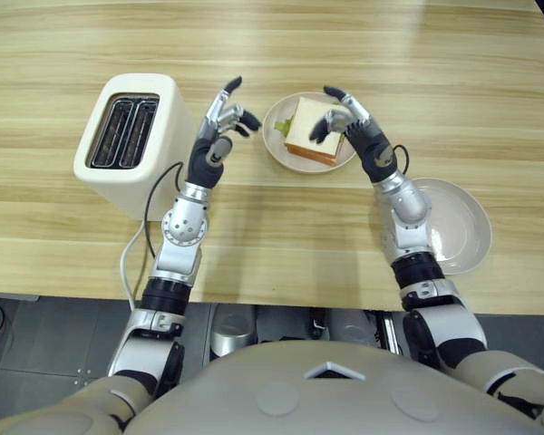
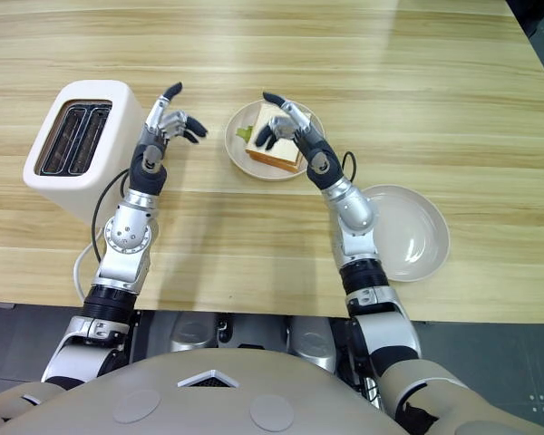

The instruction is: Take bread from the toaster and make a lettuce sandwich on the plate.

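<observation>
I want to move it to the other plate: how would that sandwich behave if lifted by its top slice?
The sandwich looks like loose stacked slices, so the top would probably lift off alone. Lettuce pokes out one side and may slip free.

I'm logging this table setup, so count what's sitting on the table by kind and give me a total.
Toaster: 1
Plates: 2, the sandwich plate and the bare plate
Sandwich: 1
Total: 4
</observation>
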Available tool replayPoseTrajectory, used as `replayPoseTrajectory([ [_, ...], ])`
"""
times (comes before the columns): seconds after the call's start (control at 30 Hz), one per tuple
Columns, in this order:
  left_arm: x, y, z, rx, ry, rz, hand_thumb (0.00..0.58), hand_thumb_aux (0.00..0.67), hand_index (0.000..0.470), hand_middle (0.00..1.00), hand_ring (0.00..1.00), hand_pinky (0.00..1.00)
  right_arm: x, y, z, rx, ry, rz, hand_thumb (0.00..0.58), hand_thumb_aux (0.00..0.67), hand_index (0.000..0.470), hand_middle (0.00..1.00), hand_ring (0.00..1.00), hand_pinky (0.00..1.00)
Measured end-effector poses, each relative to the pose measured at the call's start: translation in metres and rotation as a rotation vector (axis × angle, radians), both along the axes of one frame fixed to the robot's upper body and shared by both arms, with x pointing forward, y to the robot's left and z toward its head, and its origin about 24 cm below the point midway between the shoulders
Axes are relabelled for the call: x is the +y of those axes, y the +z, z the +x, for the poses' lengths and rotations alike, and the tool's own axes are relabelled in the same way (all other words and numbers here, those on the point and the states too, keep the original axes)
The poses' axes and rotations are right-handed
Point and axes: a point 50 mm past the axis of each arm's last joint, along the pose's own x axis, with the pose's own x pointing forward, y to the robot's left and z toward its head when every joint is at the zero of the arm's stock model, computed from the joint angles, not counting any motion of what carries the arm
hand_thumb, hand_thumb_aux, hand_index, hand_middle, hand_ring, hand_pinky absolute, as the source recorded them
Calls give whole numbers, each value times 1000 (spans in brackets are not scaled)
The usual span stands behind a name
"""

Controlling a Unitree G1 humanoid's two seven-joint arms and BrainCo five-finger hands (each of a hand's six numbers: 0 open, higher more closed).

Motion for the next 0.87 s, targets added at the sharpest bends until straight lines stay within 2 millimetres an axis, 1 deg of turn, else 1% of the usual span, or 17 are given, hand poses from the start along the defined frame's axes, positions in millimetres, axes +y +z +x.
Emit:
replayPoseTrajectory([
  [0.1, -1, -1, 1, 13, -1, -15, 0, 0, 0, 0, 0, 0, 2, 2, -1, -49, -66, 58, 0, 0, 0, 0, 0, 0],
  [0.23, -2, -7, 1, 32, 15, -36, 0, 0, 0, 0, 0, 0, 0, -2, 2, -63, -135, 69, 0, 0, 0, 0, 0, 0],
  [0.37, -1, -12, -6, 20, 34, -17, 0, 0, 0, 0, 0, 0, -5, -4, 3, -62, -200, 94, 0, 0, 0, 0, 0, 0],
  [0.57, -4, -17, -8, -11, 48, 61, 0, 0, 0, 0, 0, 0, -3, -8, 4, -61, -229, 81, 0, 0, 0, 0, 0, 0],
  [0.87, -1, -16, -10, -36, 87, 24, 0, 0, 0, 0, 0, 0, -6, -10, 6, -60, -266, 65, 0, 0, 0, 0, 0, 0],
])
